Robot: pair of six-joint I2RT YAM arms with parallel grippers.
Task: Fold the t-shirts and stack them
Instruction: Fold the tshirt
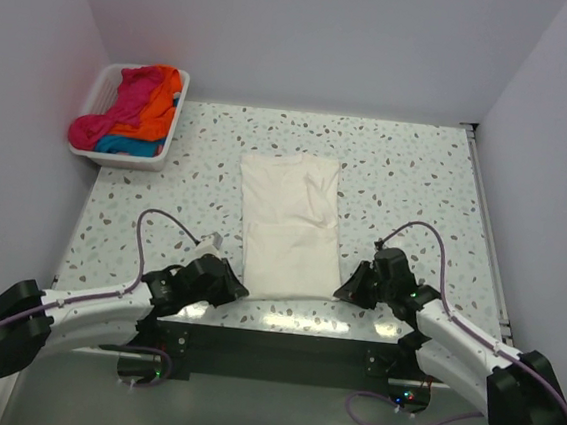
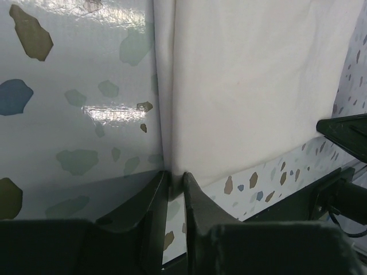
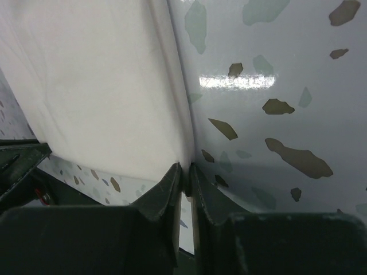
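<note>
At the near edge of the table (image 1: 417, 185), my left gripper (image 2: 175, 175) and my right gripper (image 3: 185, 168) each pinch one near corner of the cream shirt (image 1: 288, 223), jaws almost closed; it lies flat, folded lengthwise.

**Free room and obstacles.** To the right of the cream t-shirt (image 1: 290, 228) I see the table (image 1: 417, 185) bare from near edge to far side, so a gripper has an open lane there. On the shirt's left a narrower bare strip runs farward. It ends at the white basket (image 1: 118, 159), which is heaped with coloured t-shirts (image 1: 138, 108) and fills the far-left corner. The enclosure walls (image 1: 310, 44) close off the left, far and right sides. At the near edge, the left gripper (image 1: 239, 291) and right gripper (image 1: 340, 292) each pinch a near corner of the cream shirt, and only its hem lies between them.
</note>
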